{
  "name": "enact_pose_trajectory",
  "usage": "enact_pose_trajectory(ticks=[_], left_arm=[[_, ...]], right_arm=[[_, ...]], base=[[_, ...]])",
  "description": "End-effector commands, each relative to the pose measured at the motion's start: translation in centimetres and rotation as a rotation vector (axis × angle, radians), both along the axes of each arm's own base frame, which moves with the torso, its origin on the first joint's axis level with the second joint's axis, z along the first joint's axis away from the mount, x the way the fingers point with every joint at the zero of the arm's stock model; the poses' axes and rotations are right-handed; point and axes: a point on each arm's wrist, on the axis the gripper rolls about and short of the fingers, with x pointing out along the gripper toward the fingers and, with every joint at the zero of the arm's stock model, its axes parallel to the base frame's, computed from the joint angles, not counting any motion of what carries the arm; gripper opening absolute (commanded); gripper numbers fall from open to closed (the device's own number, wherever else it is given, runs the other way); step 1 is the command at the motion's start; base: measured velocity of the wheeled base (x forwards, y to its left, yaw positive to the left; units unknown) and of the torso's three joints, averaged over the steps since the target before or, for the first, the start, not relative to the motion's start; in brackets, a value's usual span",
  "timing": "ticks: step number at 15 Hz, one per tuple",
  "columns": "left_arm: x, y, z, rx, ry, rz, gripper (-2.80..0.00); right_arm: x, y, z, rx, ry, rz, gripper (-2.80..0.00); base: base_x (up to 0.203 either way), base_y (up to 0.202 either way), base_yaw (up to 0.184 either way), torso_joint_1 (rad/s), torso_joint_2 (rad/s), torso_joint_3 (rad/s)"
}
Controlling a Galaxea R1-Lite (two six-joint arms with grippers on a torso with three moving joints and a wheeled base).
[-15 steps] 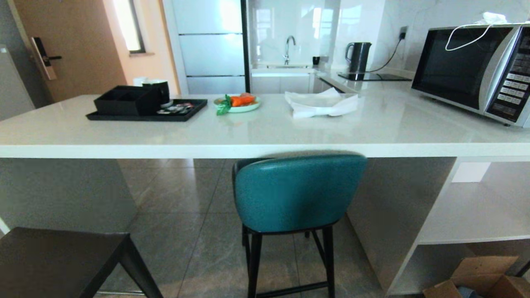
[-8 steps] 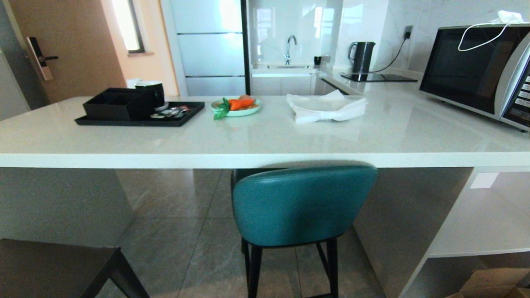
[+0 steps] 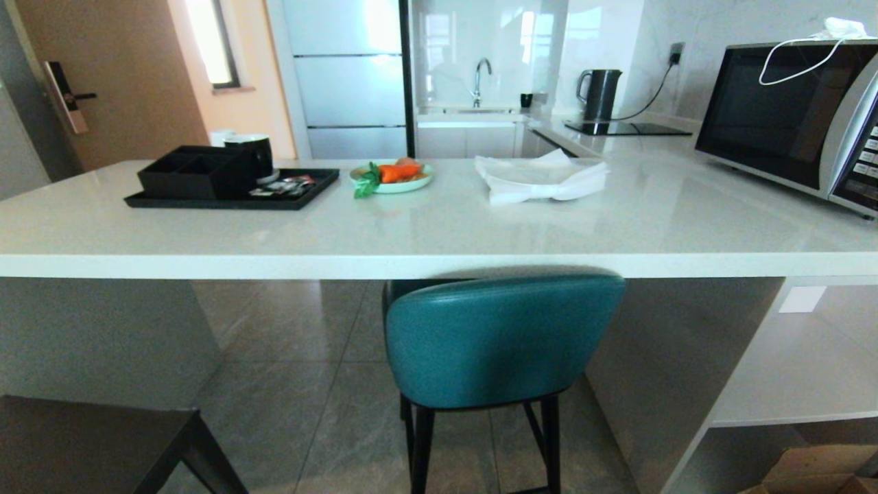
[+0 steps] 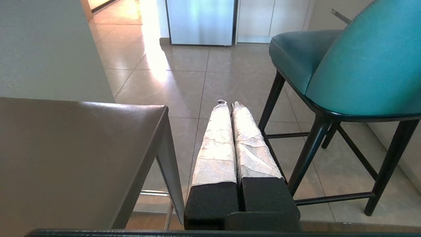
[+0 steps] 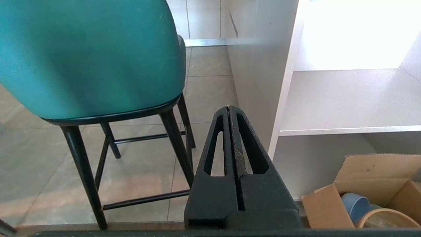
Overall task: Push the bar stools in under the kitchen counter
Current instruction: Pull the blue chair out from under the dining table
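The teal bar stool (image 3: 501, 339) stands with its curved back just under the front edge of the white kitchen counter (image 3: 439, 264); it also shows in the left wrist view (image 4: 358, 65) and the right wrist view (image 5: 88, 56). The grey bar stool (image 3: 89, 446) stands out from the counter at the lower left; its dark seat fills the near side of the left wrist view (image 4: 72, 154). My left gripper (image 4: 227, 103) is shut and empty, low between the two stools. My right gripper (image 5: 229, 107) is shut and empty, between the teal stool and the counter's white side panel (image 5: 260, 65). Neither arm shows in the head view.
On the counter stand a black tray (image 3: 233, 189), a plate with a carrot (image 3: 392, 176), a folded white cloth (image 3: 542, 178) and a microwave (image 3: 789, 116). Open white shelves (image 5: 348, 102) and a cardboard box (image 5: 368, 194) lie to the right. Tiled floor runs under the counter.
From one second ago to half a second ago the whole head view shifted: the counter and teal stool grew closer and lower. Since then nothing has moved.
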Motion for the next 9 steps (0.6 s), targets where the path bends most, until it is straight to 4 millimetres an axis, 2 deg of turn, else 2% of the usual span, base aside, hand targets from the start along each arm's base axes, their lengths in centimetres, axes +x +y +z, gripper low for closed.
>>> enact_pose_trajectory(ticks=[1, 3, 5, 7, 9], left_arm=[[-0.1, 0.0, 0.3, 0.002, -0.012, 0.002, -2.8], [-0.6, 0.0, 2.9, 0.0, -0.044, -0.011, -2.8], [0.5, -0.1, 5.7, -0.008, 0.024, -0.042, -2.8], [3.6, -0.1, 7.9, -0.011, 0.111, -0.068, -2.8], [7.9, -0.3, 9.2, -0.01, 0.165, -0.082, -2.8]], right_arm=[[-0.1, 0.0, 0.2, -0.026, -0.005, -0.002, -2.8], [-0.4, 0.0, 2.7, -0.033, -0.03, 0.018, -2.8], [0.5, 0.1, 5.3, -0.011, 0.037, 0.053, -2.8], [2.4, 0.2, 7.4, 0.026, 0.132, 0.107, -2.8], [5.1, 0.4, 9.2, 0.066, 0.224, 0.149, -2.8]], base=[[0.0, 0.0, 0.0, 0.0, 0.0, 0.0], [0.0, 0.0, 0.0, 0.0, 0.0, 0.0], [0.0, 0.0, 0.0, 0.0, 0.0, 0.0], [0.0, 0.0, 0.0, 0.0, 0.0, 0.0], [0.0, 0.0, 0.0, 0.0, 0.0, 0.0]])
